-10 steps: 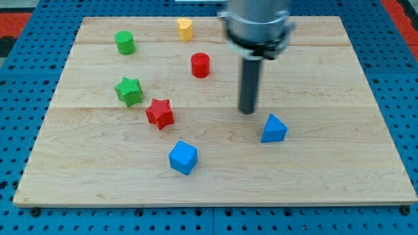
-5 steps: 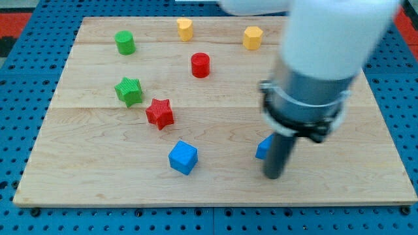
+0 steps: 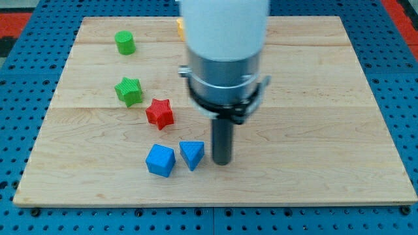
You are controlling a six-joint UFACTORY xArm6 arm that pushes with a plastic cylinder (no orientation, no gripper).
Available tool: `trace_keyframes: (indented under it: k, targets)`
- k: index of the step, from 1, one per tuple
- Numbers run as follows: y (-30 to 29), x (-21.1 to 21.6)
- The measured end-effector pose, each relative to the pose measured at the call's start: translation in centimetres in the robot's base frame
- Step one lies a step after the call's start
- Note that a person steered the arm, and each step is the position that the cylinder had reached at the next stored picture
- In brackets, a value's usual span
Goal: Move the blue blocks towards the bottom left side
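Note:
My tip rests on the board just right of the blue triangular block, close to it; contact cannot be told. The blue cube sits directly left of the triangular block, nearly touching it. Both blue blocks lie low on the board, a little left of centre. The arm's body hides part of the board's upper middle.
A red star lies above the blue cube. A green star and a green cylinder sit at the upper left. A yellow block peeks out behind the arm at the top. The wooden board lies on a blue pegboard.
My tip swept from the right side to the left, pushing the blue triangular block left next to the blue cube. The cube also shifted left. The arm now hides the red cylinder and one yellow block.

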State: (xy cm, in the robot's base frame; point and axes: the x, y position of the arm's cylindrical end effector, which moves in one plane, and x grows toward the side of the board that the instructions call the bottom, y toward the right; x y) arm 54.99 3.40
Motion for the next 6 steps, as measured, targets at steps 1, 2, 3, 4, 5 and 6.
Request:
trace_keyframes:
  k: [1, 2, 3, 4, 5, 6]
  targets:
    - [0.9, 0.0]
    - [0.9, 0.0]
    - [1.1, 0.0]
    - [1.5, 0.0]
    - [2.2, 0.0]
    - [4.5, 0.0]
